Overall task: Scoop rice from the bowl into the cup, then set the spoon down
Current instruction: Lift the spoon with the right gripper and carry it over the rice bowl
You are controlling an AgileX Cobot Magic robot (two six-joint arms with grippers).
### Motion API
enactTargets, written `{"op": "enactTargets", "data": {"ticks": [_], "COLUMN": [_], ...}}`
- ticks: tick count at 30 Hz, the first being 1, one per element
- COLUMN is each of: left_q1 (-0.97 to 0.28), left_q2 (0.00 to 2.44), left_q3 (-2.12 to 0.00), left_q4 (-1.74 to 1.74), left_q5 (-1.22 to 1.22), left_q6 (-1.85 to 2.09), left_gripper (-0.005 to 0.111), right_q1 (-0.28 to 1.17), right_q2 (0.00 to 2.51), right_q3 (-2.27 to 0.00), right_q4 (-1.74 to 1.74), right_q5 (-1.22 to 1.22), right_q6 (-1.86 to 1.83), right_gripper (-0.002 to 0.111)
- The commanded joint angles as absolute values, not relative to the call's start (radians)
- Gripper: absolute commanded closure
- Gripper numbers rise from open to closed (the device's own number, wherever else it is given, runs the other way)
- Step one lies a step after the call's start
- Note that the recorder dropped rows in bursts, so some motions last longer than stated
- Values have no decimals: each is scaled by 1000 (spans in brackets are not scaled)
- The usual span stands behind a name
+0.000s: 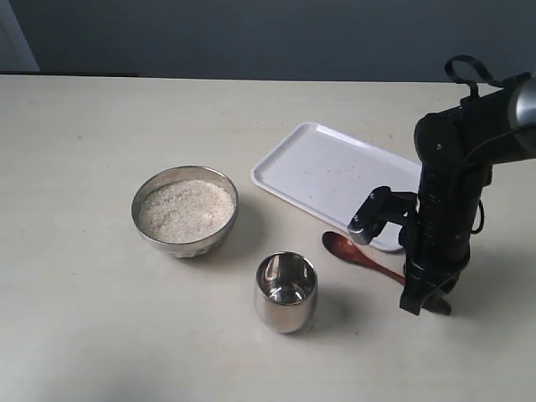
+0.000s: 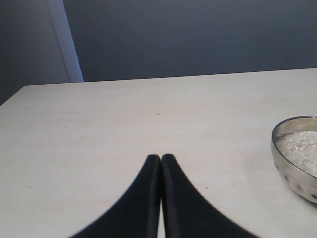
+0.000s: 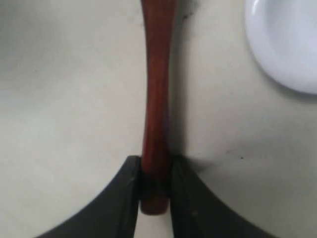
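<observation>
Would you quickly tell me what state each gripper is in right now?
Left gripper: closed, holding nothing.
Right gripper: jaws closed on the handle end of the spoon.

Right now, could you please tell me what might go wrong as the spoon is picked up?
1. The right pincer holds the spoon at the very end of its handle, so it may swivel or slip.
2. The cup stands near the scoop's path to the bowl and could be knocked over.

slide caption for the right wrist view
Right gripper clamps the handle end of the spoon on the table beside a white tray
</observation>
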State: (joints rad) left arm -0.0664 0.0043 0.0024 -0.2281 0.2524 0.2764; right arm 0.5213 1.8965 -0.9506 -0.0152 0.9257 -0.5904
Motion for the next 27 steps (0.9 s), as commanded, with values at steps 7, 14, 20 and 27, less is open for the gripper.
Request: {"op": "enactTargets", "data": {"ticks": [7,14,20,27], "left_q1": [-62,-62,-62,-62], "left_q2": [0,0,0,0], "left_q3": [0,0,0,0], "left_q4": [-224,-224,-224,-224], "left_q5": [241,241,241,241], "left_q6": [272,272,272,272], "left_gripper": [106,106,106,106], "right_q1": [548,601,730,849], "right_q2": [1718,1685,1741,1869], "right_q3": [-982,-1199,-1413,-1523], "right_q4": [-10,-120,-479,-750], "right_q5": [1031,1131,1138,1044], "right_q6": [-595,-595,-612,-612], "right_gripper": [108,108,108,108]}}
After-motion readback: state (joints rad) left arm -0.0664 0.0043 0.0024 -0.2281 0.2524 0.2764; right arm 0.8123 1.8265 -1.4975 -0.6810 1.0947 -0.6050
